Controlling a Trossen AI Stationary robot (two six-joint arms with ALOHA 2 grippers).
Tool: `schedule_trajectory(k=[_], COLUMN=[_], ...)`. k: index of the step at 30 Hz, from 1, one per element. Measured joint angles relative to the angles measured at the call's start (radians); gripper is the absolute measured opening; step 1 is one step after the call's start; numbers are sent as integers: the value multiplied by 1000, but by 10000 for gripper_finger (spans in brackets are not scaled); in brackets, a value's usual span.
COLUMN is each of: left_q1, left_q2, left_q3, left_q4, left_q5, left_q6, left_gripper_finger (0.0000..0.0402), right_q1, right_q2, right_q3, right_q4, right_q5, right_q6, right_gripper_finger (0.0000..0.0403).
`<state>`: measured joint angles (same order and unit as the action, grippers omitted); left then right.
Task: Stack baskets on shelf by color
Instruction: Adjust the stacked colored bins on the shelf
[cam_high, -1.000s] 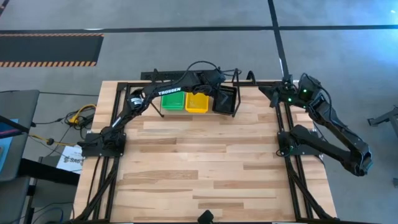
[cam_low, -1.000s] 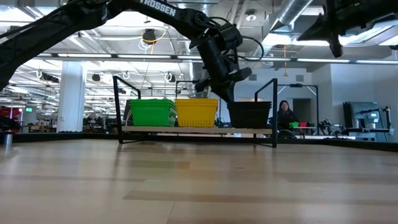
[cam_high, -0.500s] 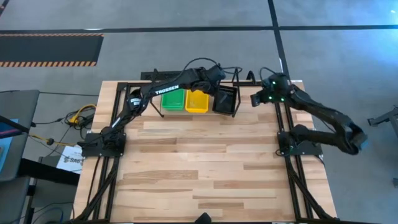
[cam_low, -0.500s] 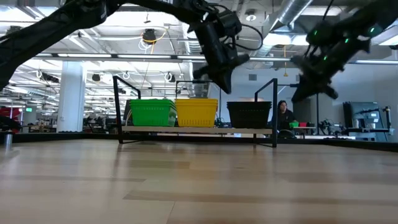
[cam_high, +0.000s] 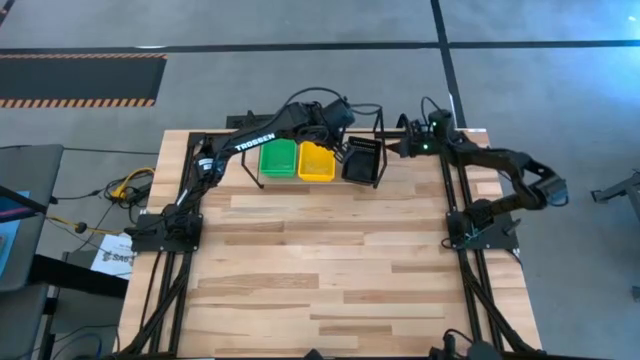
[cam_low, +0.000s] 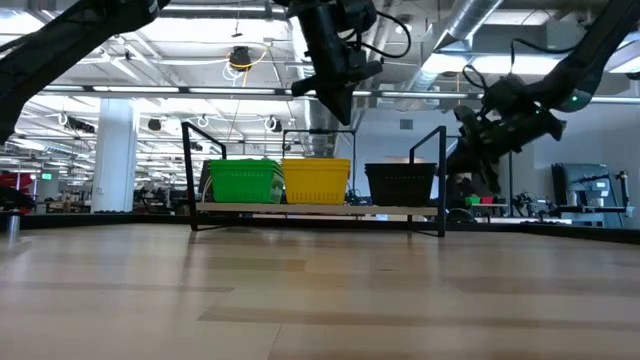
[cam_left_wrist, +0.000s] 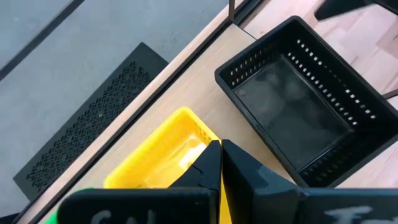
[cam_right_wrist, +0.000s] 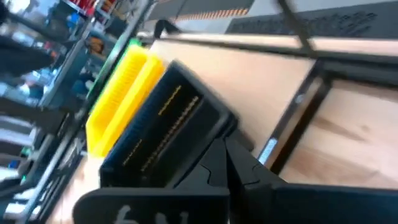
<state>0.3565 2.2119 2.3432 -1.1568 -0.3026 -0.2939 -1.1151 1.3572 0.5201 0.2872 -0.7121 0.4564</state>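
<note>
the wooden bench (cam_high: 330, 260) fills most of the high view, its pale planks framed by black tubing. along its far edge stands the shelf (cam_high: 318, 160), a low black wire rack with upright end loops, and on it sit the baskets in three stacks side by side: green basket stack (cam_high: 278, 159) at the left, yellow basket stack (cam_high: 318, 161) in the middle, black basket stack (cam_high: 361, 160) at the right. in the low view the same order shows, green (cam_low: 243, 181), yellow (cam_low: 317, 180), black (cam_low: 401, 183), each stack level on the rack's deck.

the left arm reaches from its base at the bench's left side across to the shelf, and the left end effector (cam_low: 334, 100) hangs above the yellow stack, clear of it, its fingers pressed together and carrying nothing; its wrist view looks down past the closed tips (cam_left_wrist: 219, 163) onto the yellow and black baskets.

the right arm bends in from the right side, and the right end effector (cam_high: 404, 146) hovers just beside the shelf's right end, off the black stack, fingers also pressed together and empty.

far behind the shelf, a person (cam_low: 458, 186) shows partly in the room.
</note>
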Motion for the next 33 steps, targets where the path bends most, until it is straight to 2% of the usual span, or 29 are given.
schedule_trajectory(k=[7, 13, 20, 33], left_q1=[0, 0, 0, 0], left_q2=[-1, -1, -1, -1], left_q3=[0, 0, 0, 0], left_q4=[4, 3, 3, -13], left_q5=[0, 1, 3, 9], left_q6=[6, 6, 6, 6], left_gripper_finger=[0, 0, 0, 0], right_q1=[-24, 10, 69, 91], right_q2=[11, 106, 200, 202], right_q3=[0, 0, 1, 48], right_q4=[-25, 12, 219, 239], right_q5=[7, 7, 4, 0], right_q6=[-16, -6, 99, 123], right_gripper_finger=[0, 0, 0, 0])
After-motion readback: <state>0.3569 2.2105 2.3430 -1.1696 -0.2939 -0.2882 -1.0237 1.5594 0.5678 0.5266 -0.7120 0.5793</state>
